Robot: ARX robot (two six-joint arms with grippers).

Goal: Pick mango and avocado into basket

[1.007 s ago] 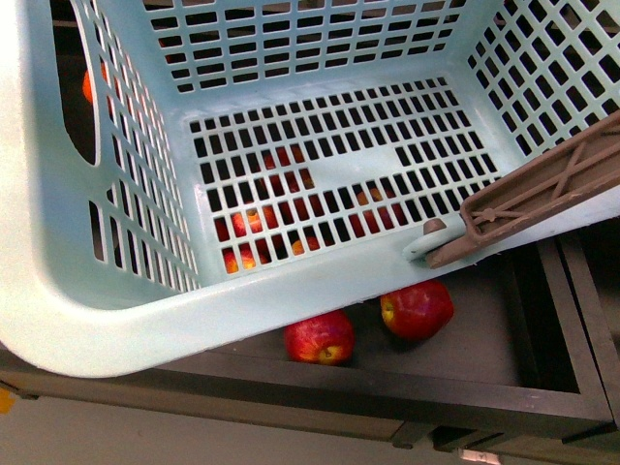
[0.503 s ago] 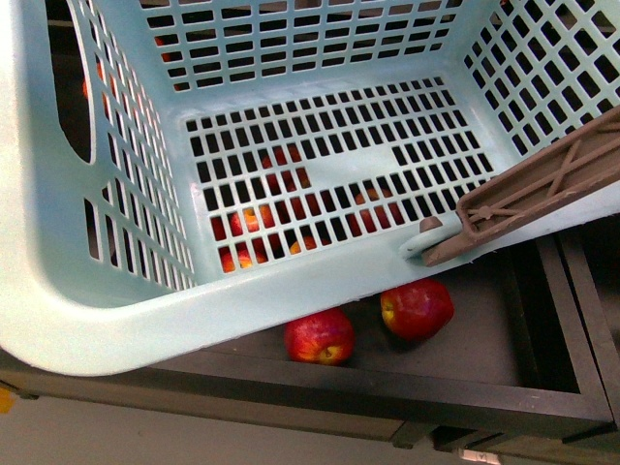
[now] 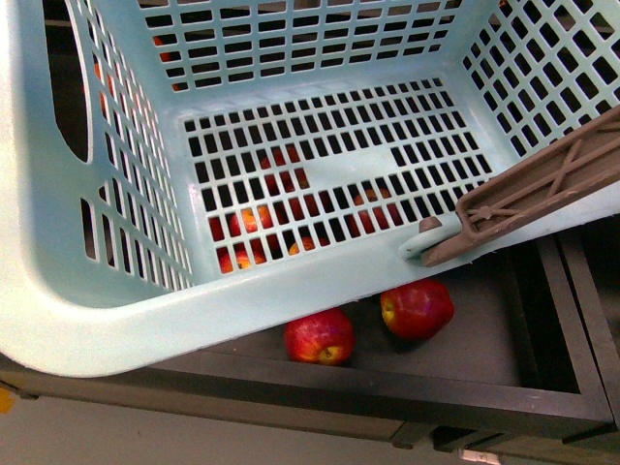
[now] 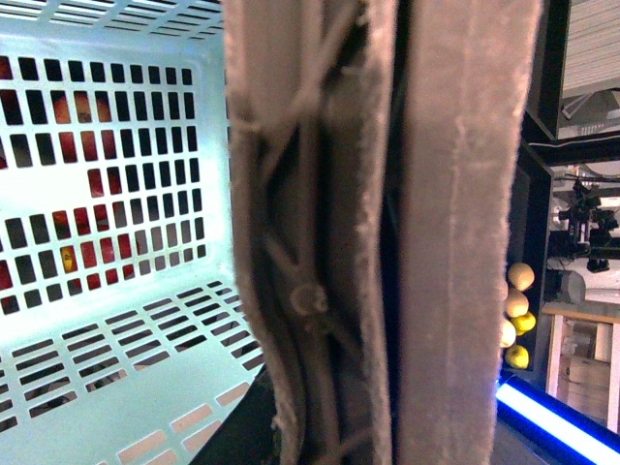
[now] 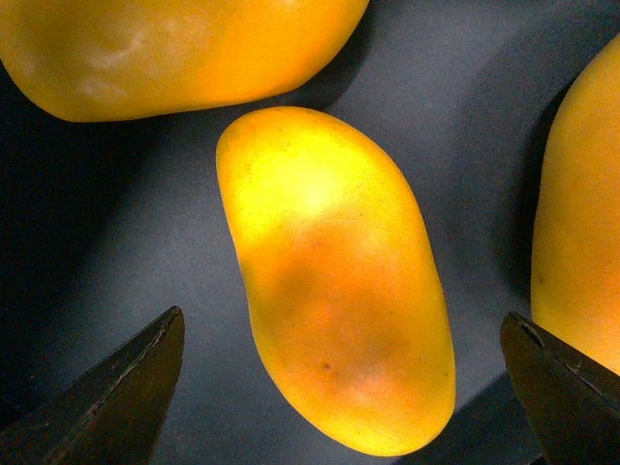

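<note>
The light teal basket [image 3: 87,320] fills the front view, held up and tilted over a dark shelf; nothing lies inside it. Its brown handle [image 3: 542,194] crosses the right rim. My left gripper is shut on that handle [image 4: 387,242], which fills the left wrist view, with the basket's lattice floor [image 4: 107,320] beside it; the gripper itself is hidden there. In the right wrist view a yellow mango with an orange blush [image 5: 334,276] lies on a dark surface. My right gripper [image 5: 349,387] is open, its dark fingertips [image 5: 126,387] on either side of the mango, apart from it. The avocado is out of view.
Two red apples [image 3: 320,337] [image 3: 417,308] lie on the dark shelf under the basket, and more show through its floor. Two more yellow mangoes [image 5: 165,48] [image 5: 581,223] lie close by the middle one. Yellow fruits [image 4: 518,310] sit on a far shelf.
The basket has shifted slightly left and up in the front view. The apples have not moved.
</note>
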